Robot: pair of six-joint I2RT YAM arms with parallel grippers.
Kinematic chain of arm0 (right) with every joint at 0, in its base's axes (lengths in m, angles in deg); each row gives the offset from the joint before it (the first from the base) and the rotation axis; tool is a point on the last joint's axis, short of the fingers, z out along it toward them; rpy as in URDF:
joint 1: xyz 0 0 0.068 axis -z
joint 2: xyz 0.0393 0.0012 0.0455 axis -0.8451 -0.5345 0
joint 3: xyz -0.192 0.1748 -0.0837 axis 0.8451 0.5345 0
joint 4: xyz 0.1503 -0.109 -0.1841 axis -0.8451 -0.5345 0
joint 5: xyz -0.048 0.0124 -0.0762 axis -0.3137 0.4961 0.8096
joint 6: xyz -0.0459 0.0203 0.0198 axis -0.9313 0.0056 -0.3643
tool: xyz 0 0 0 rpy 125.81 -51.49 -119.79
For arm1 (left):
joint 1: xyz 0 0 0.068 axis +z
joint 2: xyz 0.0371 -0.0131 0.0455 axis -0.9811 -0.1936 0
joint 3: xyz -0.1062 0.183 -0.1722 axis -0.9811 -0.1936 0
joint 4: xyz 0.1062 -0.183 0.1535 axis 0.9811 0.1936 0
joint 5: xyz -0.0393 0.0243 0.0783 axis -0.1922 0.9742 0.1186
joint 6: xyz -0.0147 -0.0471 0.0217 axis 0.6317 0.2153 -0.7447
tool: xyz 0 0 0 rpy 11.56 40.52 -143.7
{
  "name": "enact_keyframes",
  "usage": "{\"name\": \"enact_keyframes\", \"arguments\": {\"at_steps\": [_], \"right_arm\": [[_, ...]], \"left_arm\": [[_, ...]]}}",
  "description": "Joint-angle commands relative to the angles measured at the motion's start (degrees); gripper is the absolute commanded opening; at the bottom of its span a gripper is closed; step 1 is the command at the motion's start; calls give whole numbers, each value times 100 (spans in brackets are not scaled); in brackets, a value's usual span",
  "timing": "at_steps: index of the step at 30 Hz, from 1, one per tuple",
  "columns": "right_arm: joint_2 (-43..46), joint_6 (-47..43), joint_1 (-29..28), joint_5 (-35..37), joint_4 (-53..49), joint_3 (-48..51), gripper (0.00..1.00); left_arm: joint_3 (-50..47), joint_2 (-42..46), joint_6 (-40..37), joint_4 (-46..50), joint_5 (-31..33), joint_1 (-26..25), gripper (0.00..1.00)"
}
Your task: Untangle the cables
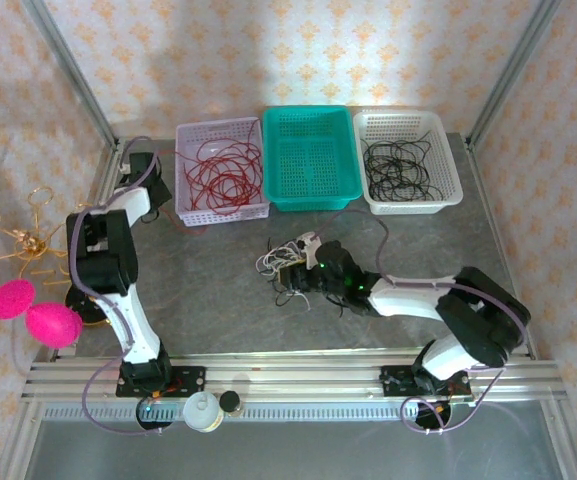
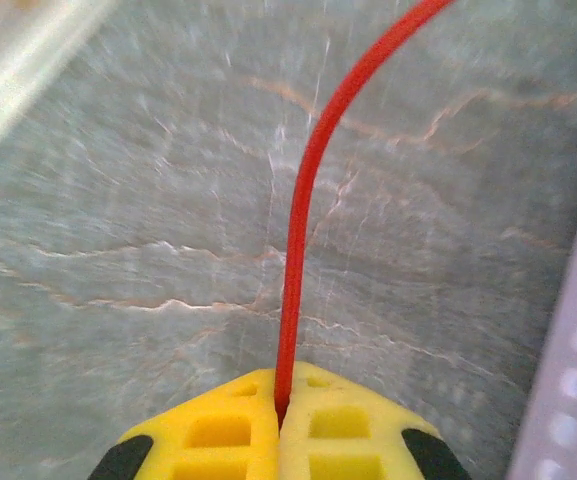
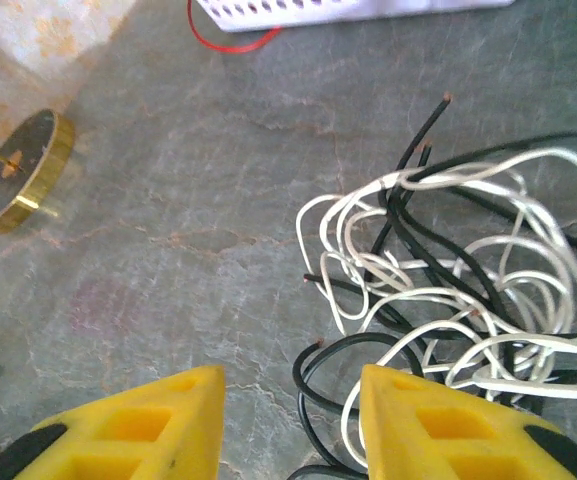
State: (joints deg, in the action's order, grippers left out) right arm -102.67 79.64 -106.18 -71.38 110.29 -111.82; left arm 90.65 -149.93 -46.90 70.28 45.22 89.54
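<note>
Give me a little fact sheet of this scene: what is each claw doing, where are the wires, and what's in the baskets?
left gripper: shut on a red cable, beside the lilac basket
right gripper: open, low over the tangle
tangle: white and black wires mixed, lying loose on the grey table
lilac basket: holds red cables
teal basket: sits between the other two
white basket: holds black cables
</note>
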Motion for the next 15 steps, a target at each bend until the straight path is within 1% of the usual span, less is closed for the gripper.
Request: {"name": "enact_keyframes", "arguments": {"at_steps": [1,6,9,12,15], "right_arm": [[428,157,-29,300,100,245,41],[828,171,-25,411,102,487,41],[961,181,-25,505,77,550,41],[1036,190,-23,562,48,589,41],[1093,218,-29,577,53,640,41]], "left_arm": [[-192,690,61,-405,543,-218,0],[-325,1236,-10,-235,759,-406,0],[-312,1484,-231,-52,1396,-657,0],[-322,1774,-313,85,1718,-803,0],[-414,2126,-406,146,1695,-928,0]]}}
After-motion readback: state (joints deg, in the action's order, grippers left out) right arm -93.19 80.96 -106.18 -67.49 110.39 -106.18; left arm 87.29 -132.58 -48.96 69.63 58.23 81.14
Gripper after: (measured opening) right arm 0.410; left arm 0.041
